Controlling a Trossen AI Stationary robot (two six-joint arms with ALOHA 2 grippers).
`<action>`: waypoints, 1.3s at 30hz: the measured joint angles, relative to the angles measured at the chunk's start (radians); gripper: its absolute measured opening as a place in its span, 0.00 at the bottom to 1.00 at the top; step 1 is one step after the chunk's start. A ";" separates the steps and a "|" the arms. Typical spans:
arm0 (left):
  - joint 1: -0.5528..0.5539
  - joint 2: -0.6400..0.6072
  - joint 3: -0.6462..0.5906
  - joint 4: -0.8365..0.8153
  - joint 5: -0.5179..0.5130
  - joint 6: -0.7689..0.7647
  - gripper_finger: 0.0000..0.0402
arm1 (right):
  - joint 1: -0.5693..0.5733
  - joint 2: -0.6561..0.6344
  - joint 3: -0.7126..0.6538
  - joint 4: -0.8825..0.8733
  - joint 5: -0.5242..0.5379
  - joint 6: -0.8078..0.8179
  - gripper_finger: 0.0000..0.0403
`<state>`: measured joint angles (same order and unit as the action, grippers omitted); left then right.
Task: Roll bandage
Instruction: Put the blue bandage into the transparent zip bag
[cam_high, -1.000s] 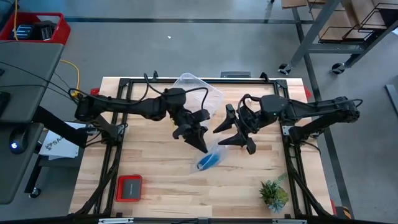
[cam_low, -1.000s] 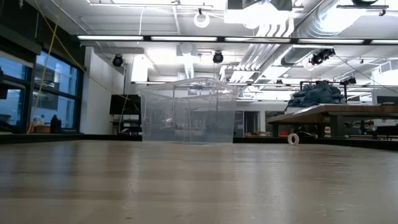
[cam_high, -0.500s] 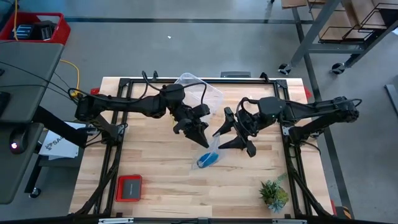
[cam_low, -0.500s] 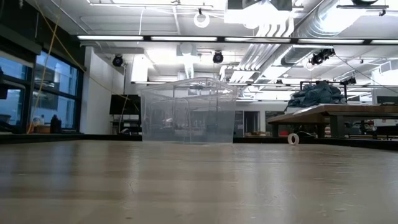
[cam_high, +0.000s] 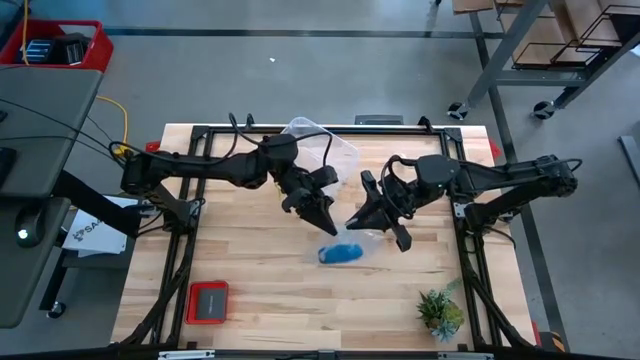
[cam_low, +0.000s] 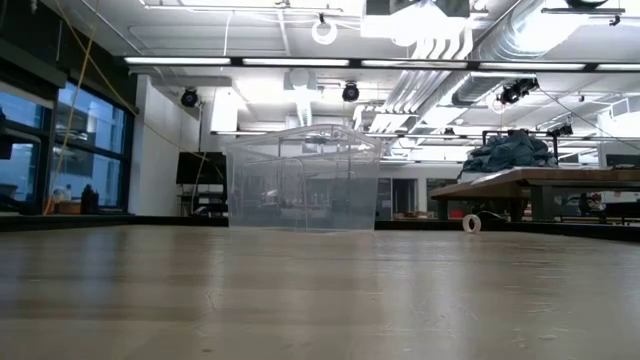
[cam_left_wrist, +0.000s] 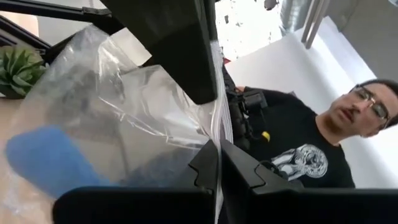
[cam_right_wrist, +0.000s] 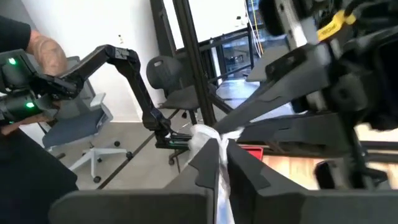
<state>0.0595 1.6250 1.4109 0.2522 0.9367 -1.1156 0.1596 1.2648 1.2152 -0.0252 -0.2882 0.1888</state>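
The bandage (cam_high: 342, 253) is a small blue roll inside a clear plastic bag (cam_high: 338, 240), which hangs between my two grippers above the table's middle. The left wrist view shows the roll (cam_left_wrist: 46, 158) low in the bag (cam_left_wrist: 124, 106). My left gripper (cam_high: 325, 226) is shut on the bag's top edge from the left. My right gripper (cam_high: 353, 222) is shut on the same edge from the right. Neither the bag nor the grippers show in the low view. My left gripper pinches the bag's upper edge (cam_left_wrist: 216, 127) between its two fingers, pointing about level toward the table's right side. The plastic bunches at the fingertips. The bag hangs below the fingers with the roll in its bottom. My right gripper pinches a bunched bit of the bag's upper edge (cam_right_wrist: 211, 134) between its two fingers, coming about level from the table's right side. The plastic stands out past the fingertips, and the rest of the bag hangs out of this view.
A clear plastic tub (cam_high: 325, 150) stands behind the grippers toward the far edge, also seen in the low view (cam_low: 305, 180). A red-framed flat box (cam_high: 208, 302) lies near left and a small plant (cam_high: 440, 312) near right. A person (cam_left_wrist: 311, 149) is at the table's near side.
My right gripper has shut on the bag's upper edge; a second ago its fingers stood wide apart beside it. The bag with the blue roll has swung a little toward the right, and the roll now lies more level. My left gripper has kept its hold.
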 joint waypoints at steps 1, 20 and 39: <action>0.003 -0.001 0.000 -0.001 0.000 -0.006 0.02 | 0.000 0.000 0.000 0.000 0.000 0.012 0.03; 0.222 -0.238 0.000 -0.589 -0.091 0.465 0.28 | 0.000 -0.117 0.000 -0.226 0.198 0.060 0.00; -0.105 -0.609 -0.597 -0.042 -0.875 0.436 0.29 | -0.003 -0.113 0.000 -0.195 0.361 0.153 0.00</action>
<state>-0.0455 1.0161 0.8136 0.2097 0.0620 -0.6796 0.1570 1.1522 1.2152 -0.2206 0.0726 0.3414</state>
